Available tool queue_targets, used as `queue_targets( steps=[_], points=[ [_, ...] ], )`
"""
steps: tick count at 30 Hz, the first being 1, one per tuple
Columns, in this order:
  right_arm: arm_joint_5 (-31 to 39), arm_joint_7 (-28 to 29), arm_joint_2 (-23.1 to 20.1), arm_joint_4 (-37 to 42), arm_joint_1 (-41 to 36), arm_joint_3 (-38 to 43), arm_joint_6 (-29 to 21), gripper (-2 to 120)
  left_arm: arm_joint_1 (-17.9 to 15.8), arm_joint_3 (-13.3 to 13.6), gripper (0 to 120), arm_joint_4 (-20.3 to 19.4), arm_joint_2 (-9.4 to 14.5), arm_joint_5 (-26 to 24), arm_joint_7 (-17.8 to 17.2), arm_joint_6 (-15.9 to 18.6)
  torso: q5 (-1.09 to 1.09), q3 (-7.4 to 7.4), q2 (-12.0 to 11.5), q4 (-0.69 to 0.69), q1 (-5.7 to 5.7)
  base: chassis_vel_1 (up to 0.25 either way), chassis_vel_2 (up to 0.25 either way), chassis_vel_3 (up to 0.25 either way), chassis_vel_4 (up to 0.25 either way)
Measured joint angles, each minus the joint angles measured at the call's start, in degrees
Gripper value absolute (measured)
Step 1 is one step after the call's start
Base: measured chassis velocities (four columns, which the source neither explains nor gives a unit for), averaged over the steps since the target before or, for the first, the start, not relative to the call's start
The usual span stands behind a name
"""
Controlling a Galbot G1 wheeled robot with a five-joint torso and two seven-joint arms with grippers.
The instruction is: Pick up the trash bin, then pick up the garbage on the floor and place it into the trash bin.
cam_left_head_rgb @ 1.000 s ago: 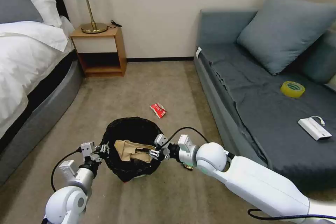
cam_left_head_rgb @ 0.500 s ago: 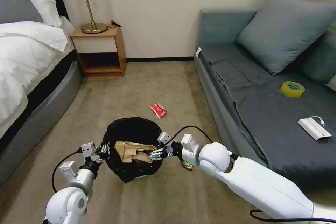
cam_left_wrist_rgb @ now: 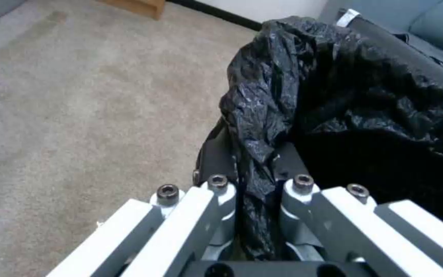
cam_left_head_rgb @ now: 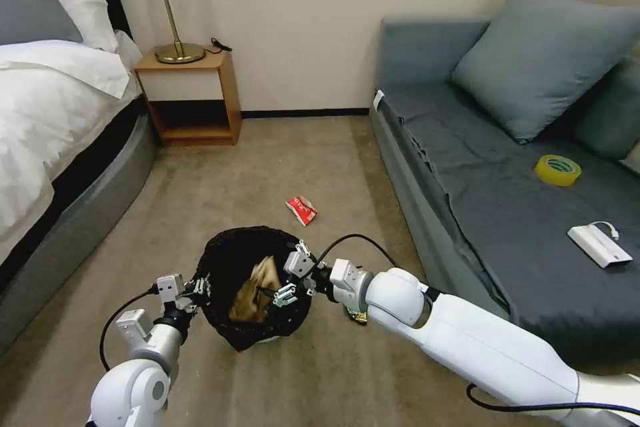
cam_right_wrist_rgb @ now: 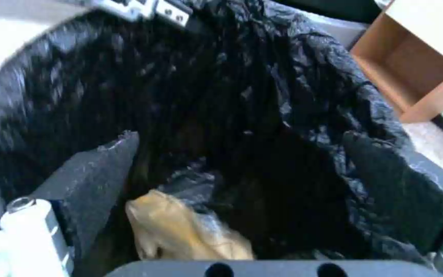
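Note:
The trash bin [cam_left_head_rgb: 230, 263], lined with a crinkly black bag [cam_left_wrist_rgb: 365, 96], stands low in front of me. My left gripper [cam_left_head_rgb: 198, 285] is shut on its near-left rim, and the left wrist view shows the bag pinched in that gripper [cam_left_wrist_rgb: 255, 154]. Over the bin's mouth my right gripper [cam_left_head_rgb: 285, 280] is open, its fingers [cam_right_wrist_rgb: 98, 169] spread wide with nothing between them. A crumpled brown paper bag [cam_left_head_rgb: 257, 285] is falling tilted into the bin, below that gripper [cam_right_wrist_rgb: 247, 165]. A red snack wrapper [cam_left_head_rgb: 301, 210] lies on the carpet beyond the bin. A yellow-brown wrapper [cam_left_head_rgb: 355, 315] peeks out under my right wrist.
A bed [cam_left_head_rgb: 60, 120] runs along the left, with a wooden nightstand [cam_left_head_rgb: 193, 97] and lamp at the back wall. The grey sofa [cam_left_head_rgb: 507, 213] on the right carries a cushion, a yellow tape roll [cam_left_head_rgb: 557, 169] and a white box with a cable [cam_left_head_rgb: 599, 245]. Open carpet lies between.
My right gripper has opened and turned a little over the bin. The brown paper bag, held across the bin's mouth before, is dropping and tipping inside. The left gripper keeps its hold.

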Motion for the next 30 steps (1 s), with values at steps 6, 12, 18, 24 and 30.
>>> queue_targets(
  steps=[6,12,18,24,30],
  points=[
    [-1.03,-1.85,-0.37,-0.88,0.47,3.90,0.36,100,-0.02,-0.48,6,0.16,0.12,-0.28,0.00,-0.15,0.00,0.00,0.00,0.01,0.00,0.000,0.000,0.000,0.000],
    [2.05,7.79,-3.28,3.19,-5.33,11.67,1.08,100,-0.39,-0.98,6,0.57,0.26,-0.72,-0.44,-0.53,-0.01,0.00,0.00,0.00,0.00,0.000,0.000,0.000,0.000],
    [1.02,17.26,-3.96,6.59,-16.44,19.75,3.72,100,-0.76,-1.51,6,0.37,-0.19,-0.97,-1.47,-0.77,0.01,0.00,0.00,-0.01,0.00,0.000,0.000,0.000,0.000],
    [-1.33,19.85,-4.67,13.15,-31.46,32.48,5.26,100,-0.65,-1.83,6,-0.05,-0.17,-0.15,-1.82,-0.96,0.00,0.00,0.01,0.01,0.00,0.000,0.000,0.000,0.000],
    [-6.00,19.65,-3.66,17.61,-45.28,42.29,7.40,100,-0.63,-2.66,6,-0.15,-0.01,1.07,-1.71,-1.25,0.00,-0.01,0.01,-0.02,-0.01,0.000,0.000,0.000,0.000]
  ],
)
